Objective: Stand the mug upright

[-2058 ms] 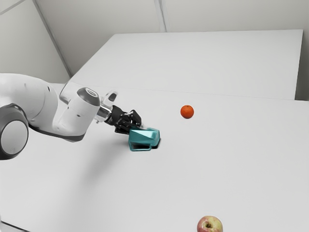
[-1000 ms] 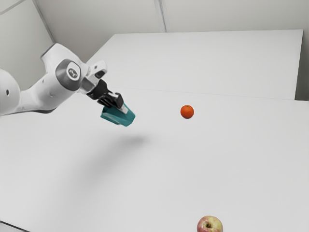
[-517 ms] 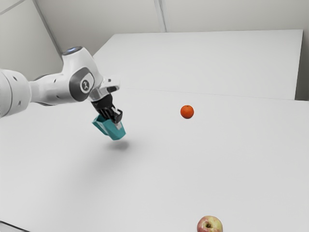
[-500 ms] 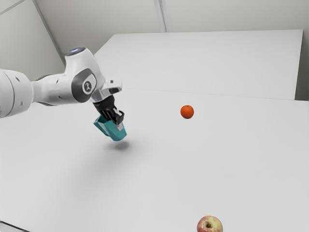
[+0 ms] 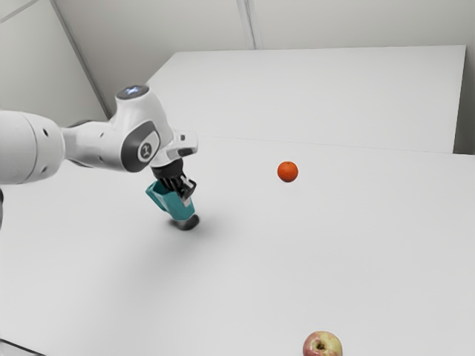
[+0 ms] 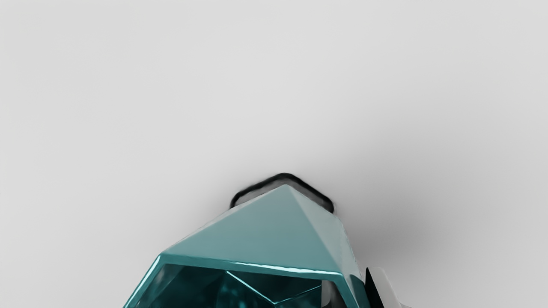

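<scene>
Over the bench (image 5: 312, 252), in from its far edge and well clear of the edge at the exterior view's lower left, the mug (image 5: 174, 205) is hanging in the gripper (image 5: 186, 197). The fingers are closing on its wall from two sides: one finger (image 6: 383, 284) is bearing on the outside, the other is reaching inside the rim (image 6: 257, 266). The mug is tilting, its mouth facing upward and toward the exterior view's left, its base pointing down near a dark shadow (image 5: 187, 223). Base contact is not showing clearly; it is appearing slightly raised.

In the inspector's judgement, the righting and lowering step is being carried out, with release pending. The next move is calling for the remaining lean to be taken out, then a slow descent until the base is sitting flat. Opening early is risking a topple; on withdrawal, the inner finger is needing a straight upward path. The orange (image 5: 288, 171) and apple (image 5: 323, 345) are lying apart from the work.
</scene>
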{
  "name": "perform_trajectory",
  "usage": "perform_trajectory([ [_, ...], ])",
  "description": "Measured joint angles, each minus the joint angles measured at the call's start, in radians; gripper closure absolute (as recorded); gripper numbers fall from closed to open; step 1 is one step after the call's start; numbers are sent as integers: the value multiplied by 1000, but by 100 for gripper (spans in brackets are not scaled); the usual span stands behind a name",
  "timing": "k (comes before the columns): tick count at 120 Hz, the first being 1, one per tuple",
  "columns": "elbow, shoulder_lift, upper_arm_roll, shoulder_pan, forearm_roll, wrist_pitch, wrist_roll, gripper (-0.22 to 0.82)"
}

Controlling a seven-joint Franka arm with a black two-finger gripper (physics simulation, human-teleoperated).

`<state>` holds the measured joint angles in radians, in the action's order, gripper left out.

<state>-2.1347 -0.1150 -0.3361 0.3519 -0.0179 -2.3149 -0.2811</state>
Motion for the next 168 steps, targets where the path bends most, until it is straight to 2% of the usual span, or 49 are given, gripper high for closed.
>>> perform_trajectory([
  [51,-59,-9,0,0,29,-116,48,74],
  [95,-71,-9,0,-2,27,-146,70,73],
  [114,-70,-8,0,-3,24,-148,72,66],
  [168,-70,-3,0,-3,23,-149,75,40],
])
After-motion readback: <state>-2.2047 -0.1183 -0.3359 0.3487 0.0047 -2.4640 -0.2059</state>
